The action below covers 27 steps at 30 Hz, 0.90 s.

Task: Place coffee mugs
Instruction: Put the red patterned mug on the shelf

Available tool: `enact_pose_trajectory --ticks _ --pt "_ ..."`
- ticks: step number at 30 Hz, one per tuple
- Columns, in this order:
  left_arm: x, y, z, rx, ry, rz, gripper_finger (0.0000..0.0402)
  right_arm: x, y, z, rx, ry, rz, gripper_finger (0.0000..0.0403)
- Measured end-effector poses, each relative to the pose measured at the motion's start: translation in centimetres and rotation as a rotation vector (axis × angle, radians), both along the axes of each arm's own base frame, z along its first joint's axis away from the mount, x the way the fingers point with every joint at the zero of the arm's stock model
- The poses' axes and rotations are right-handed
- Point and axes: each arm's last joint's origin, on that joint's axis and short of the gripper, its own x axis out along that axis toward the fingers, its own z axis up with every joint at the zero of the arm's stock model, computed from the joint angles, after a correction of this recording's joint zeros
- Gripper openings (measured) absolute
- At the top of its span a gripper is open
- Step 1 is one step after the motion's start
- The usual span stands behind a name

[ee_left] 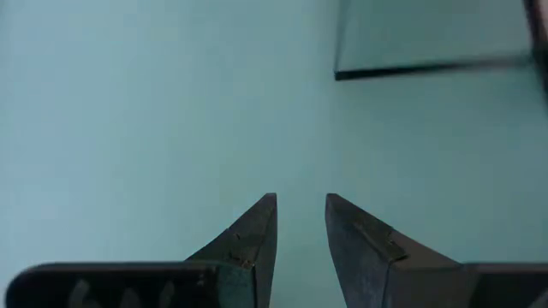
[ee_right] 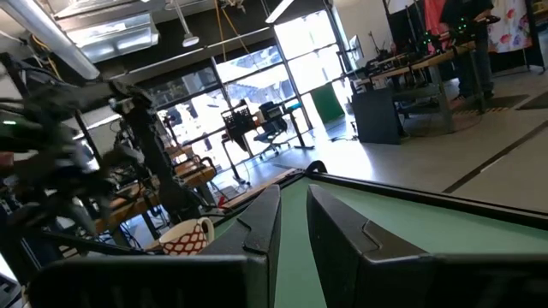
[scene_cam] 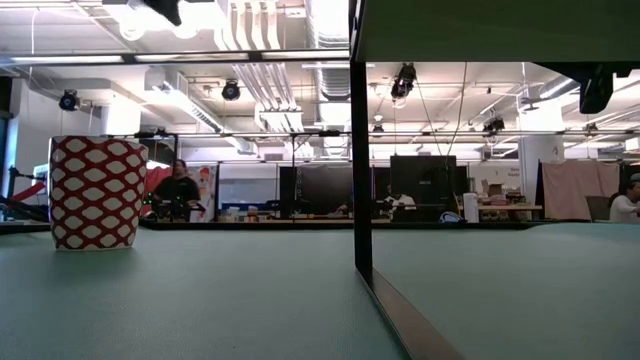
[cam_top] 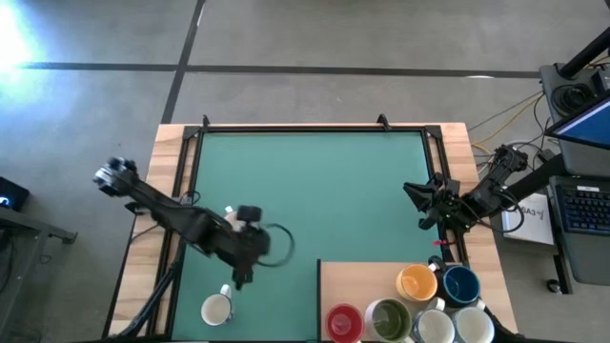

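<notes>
Left gripper [ee_left: 300, 224], fingers slightly apart and empty, hovers over bare mat beside patterned mug [cam_top: 216, 309] at lower left, apparently not yet picked up; right gripper [cam_top: 420, 203], narrowly parted, waits mid-right.

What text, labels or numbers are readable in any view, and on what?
None readable.
Paper sheet beside the table's right edge: handwritten marks, too small to read.
Red-and-white mug: lattice pattern only, no lettering.
Other mugs on the wooden board: no visible print.
Background posters and screens in the low view: too blurred to read.
</notes>
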Motion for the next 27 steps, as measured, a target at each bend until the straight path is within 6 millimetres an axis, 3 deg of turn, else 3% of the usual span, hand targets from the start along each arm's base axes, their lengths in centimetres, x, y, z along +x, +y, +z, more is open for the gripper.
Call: enact_pose_trajectory --ticks 5,11,17,27 --pt "-3.5 2.3 -1.5 -0.226 -0.005 0.334 0.0085 0.0 0.0 0.0 0.0 0.0 0.0 0.005" --pt "-5.8 4.4 -2.6 -0.232 0.061 0.564 0.01 0.0 0.0 0.0 0.0 0.0 0.0 0.005" --pt "-5.7 5.6 -5.1 -0.216 0.122 0.641 0.0147 0.0 0.0 0.0 0.0 0.0 0.0 0.005" --pt "-3.6 7.3 -6.8 -0.249 0.218 0.669 0.0186 0.0 0.0 0.0 0.0 0.0 0.0 0.005"
